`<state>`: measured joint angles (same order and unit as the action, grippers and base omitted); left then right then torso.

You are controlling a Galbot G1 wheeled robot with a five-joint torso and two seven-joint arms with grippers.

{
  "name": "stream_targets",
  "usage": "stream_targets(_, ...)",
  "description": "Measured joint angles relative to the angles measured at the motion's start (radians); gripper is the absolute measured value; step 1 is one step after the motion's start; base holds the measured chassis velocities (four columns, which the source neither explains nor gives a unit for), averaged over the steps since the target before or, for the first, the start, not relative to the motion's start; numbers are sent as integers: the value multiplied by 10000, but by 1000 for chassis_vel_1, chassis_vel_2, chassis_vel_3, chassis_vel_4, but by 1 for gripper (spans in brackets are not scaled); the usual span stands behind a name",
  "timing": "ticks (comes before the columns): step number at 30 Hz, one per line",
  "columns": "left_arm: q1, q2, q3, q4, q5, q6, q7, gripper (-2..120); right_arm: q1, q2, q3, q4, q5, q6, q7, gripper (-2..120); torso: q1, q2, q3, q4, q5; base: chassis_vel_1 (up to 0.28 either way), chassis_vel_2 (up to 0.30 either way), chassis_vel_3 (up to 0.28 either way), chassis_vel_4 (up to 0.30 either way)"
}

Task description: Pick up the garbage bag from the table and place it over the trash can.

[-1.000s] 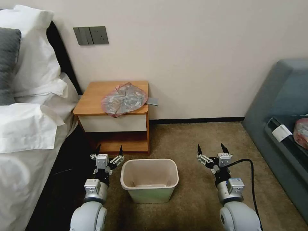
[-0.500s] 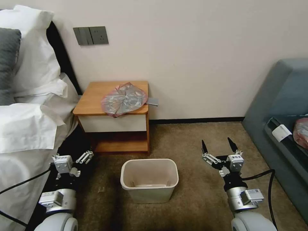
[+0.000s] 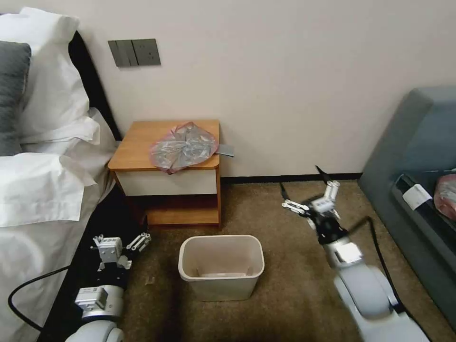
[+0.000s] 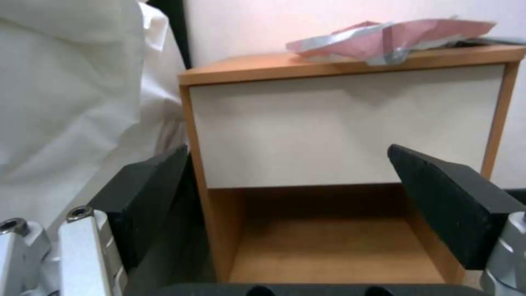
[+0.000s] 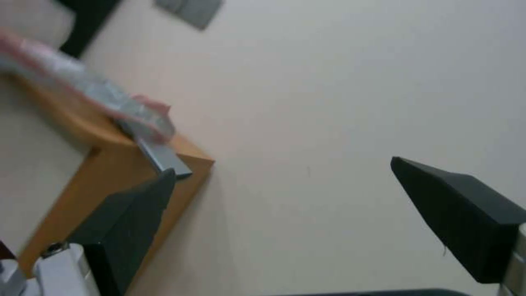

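The garbage bag (image 3: 184,146), crinkly silver-grey with pink edges, lies on the right half of the table (image 3: 137,147) and hangs slightly over its front edge. The beige trash can (image 3: 221,266) stands on the carpet in front of the table. My left gripper (image 3: 121,238) is open, low beside the bed and left of the trash can. Its wrist view faces the table's white drawer front (image 4: 345,123), with the bag (image 4: 392,39) above. My right gripper (image 3: 301,179) is open and raised right of the table, tilted towards it. Its wrist view catches the blurred bag (image 5: 82,88) and the table's corner (image 5: 109,176).
A bed with white bedding (image 3: 42,190) borders the left side. A grey-blue sofa (image 3: 418,156) holds a pinkish plastic wad (image 3: 446,194) on the right. A flat grey object (image 3: 225,150) juts over the table's right edge. Open carpet (image 3: 285,285) lies between the trash can and sofa.
My right gripper has risen and reached forward towards the wall, turning towards the table. My left gripper has swung left, away from the trash can towards the bed.
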<state>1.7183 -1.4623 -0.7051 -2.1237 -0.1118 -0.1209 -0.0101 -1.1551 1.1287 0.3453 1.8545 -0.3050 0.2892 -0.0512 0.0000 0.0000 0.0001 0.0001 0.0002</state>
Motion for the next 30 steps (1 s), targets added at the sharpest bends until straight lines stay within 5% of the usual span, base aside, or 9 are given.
stream_targets(6, -47, -231, -199, 70, 123, -39, -52, 93, 1962, -87, -1029, -1763, -2414, 495, -726, 100, 0, 0, 0, -1, -2, 0, 0, 0, 0)
stream_targets(16, -194, -512, -190, 497, 252, -56, -203, 93, 4975, 586, -2649, -4665, -3832, 976, -954, 100, 0, 0, 1, -1, -2, 0, 0, 0, 0)
stream_targets(30, -401, -537, -306, 725, 235, -27, -522, 93, 6611, 1535, -3398, -6854, -5030, 1535, -621, 100, 0, 0, -1, -3, -3, 0, 0, 0, 0)
